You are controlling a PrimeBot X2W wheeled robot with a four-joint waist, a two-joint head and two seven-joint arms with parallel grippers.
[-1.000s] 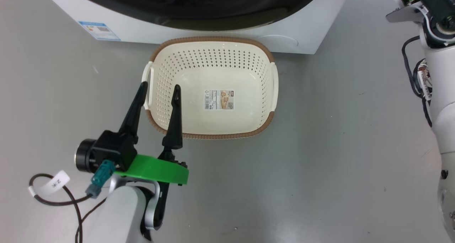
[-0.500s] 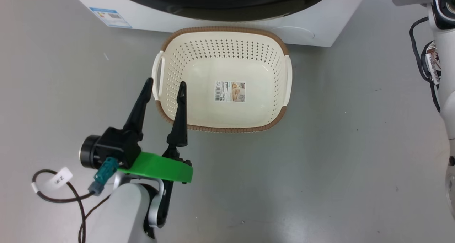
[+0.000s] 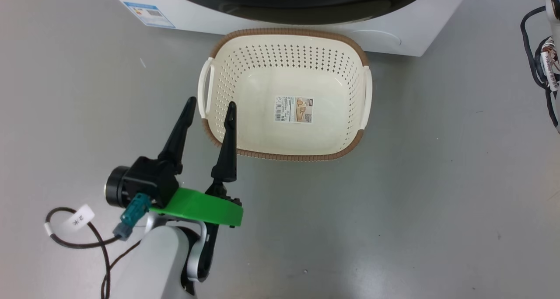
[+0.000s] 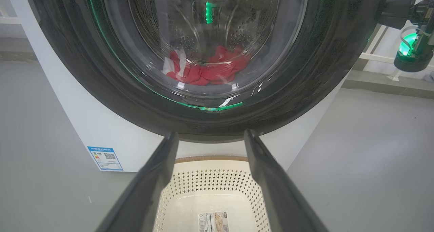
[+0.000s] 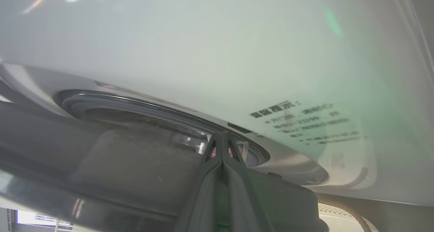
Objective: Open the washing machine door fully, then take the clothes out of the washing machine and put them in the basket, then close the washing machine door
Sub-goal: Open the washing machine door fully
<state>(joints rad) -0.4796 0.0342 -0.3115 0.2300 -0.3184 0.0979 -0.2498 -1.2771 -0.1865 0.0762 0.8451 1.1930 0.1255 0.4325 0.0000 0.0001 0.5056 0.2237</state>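
L claw point(image 3: 211, 101) spread wide, basket point(image 3: 284, 30) ahead | R claw point(image 5: 222, 135) pinched closed, tip at door point(image 5: 118, 164) rim | cam and R claw shifted; door ajar

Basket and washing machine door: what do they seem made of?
The basket looks like smooth cream moulded plastic, with even punched holes; its brown woven-look rim is probably plastic too. The washing machine door seems glossy black plastic around clear glass: it mirrors green light, and red clothes show through.

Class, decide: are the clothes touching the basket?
Apart. The left wrist view shows the clothes inside the washer, behind the door, while the basket stands below on the floor.
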